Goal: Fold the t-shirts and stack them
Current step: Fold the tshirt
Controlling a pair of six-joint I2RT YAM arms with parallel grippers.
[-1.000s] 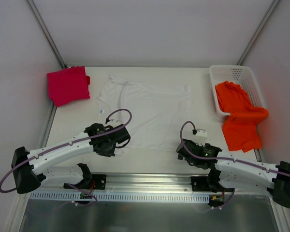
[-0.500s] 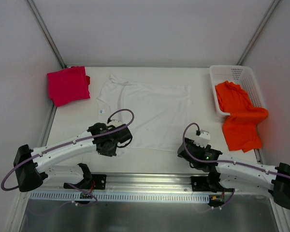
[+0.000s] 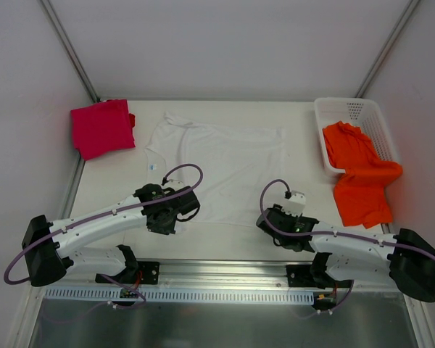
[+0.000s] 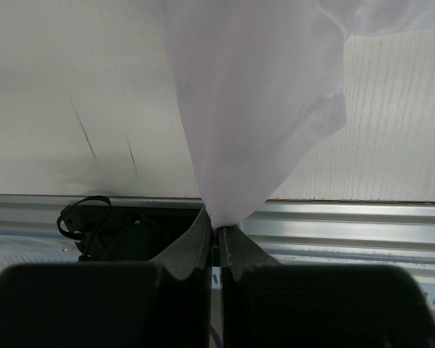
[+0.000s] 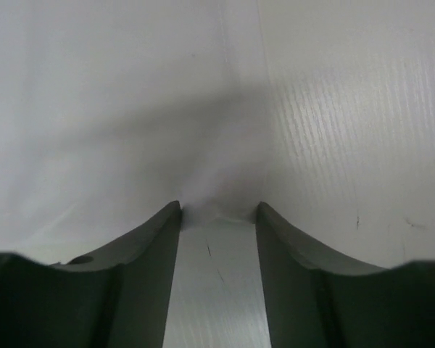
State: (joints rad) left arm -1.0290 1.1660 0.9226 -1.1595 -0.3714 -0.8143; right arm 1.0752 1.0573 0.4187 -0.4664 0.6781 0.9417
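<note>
The white t-shirt (image 3: 225,163) lies spread flat in the middle of the table. My left gripper (image 3: 180,212) is at its near left hem corner. In the left wrist view that gripper (image 4: 217,228) is shut on the corner, and the white cloth (image 4: 261,109) rises from the tips. My right gripper (image 3: 265,217) is at the near right hem corner. Its jaws (image 5: 219,210) stand apart, with the bunched hem edge of the shirt (image 5: 94,109) between the fingertips. A folded magenta-red t-shirt (image 3: 101,128) lies at the far left. An orange t-shirt (image 3: 359,170) hangs over the basket's near end.
A white lattice basket (image 3: 348,109) stands at the far right against the wall. A metal rail (image 3: 217,272) runs along the near table edge by the arm bases. The enclosure's walls close in the far side and both sides.
My right gripper has slid left onto the shirt's near right hem corner and its jaws have narrowed. My left gripper has stayed in place, still holding its corner.
</note>
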